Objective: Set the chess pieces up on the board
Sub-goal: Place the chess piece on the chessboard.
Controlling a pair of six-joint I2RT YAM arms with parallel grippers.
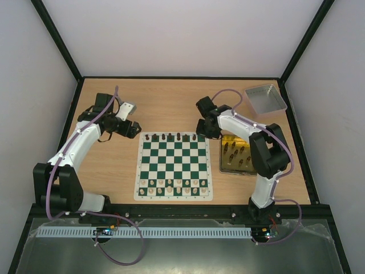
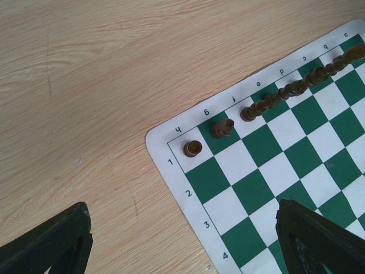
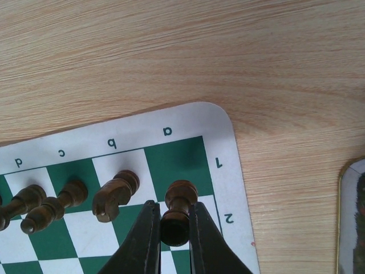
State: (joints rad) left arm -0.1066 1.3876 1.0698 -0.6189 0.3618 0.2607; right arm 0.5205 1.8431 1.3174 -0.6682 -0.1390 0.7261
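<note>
The green and white board [image 1: 174, 162] lies mid-table. Several dark chess pieces [image 1: 168, 137] stand along its far row. My right gripper [image 1: 201, 135] is over the board's far right corner, shut on a dark piece [image 3: 181, 194]. In the right wrist view the gripper [image 3: 174, 212] holds it between the a-file squares by the labels 1 and 2, next to a dark knight [image 3: 114, 194]; whether it touches the board I cannot tell. My left gripper [image 1: 132, 128] hangs open and holds nothing near the far left corner [image 2: 182, 251], short of a dark rook [image 2: 193, 148] and a knight [image 2: 222, 128].
A gold tin [image 1: 236, 155] with more dark pieces lies right of the board, its edge showing in the right wrist view [image 3: 353, 222]. A grey tray [image 1: 265, 98] sits at the far right. Pale pieces [image 1: 174, 185] fill the board's near rows.
</note>
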